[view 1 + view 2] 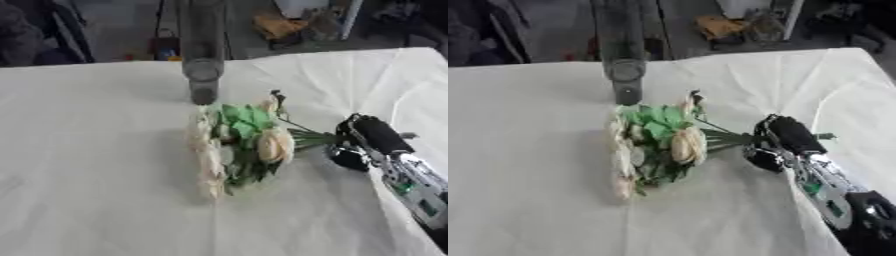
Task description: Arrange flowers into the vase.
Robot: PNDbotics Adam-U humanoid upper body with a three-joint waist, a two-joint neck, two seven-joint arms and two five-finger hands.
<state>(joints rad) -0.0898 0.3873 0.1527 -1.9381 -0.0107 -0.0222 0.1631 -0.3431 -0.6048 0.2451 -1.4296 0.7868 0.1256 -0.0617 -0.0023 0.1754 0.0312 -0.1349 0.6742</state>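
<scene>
A bunch of cream roses with green leaves (245, 142) lies on its side in the middle of the white tablecloth, blooms to the left and green stems (313, 138) pointing right. My right hand (366, 141) comes in from the lower right and has its fingers curled round the stem ends. A tall, dark glass vase (202, 55) stands upright just behind the bunch, near the table's far edge. My left hand shows in neither view.
The white cloth (96, 165) covers the whole table, with creases running across it. Beyond the far edge lie a dark floor and some clutter (280, 22). Open cloth lies left of and in front of the flowers.
</scene>
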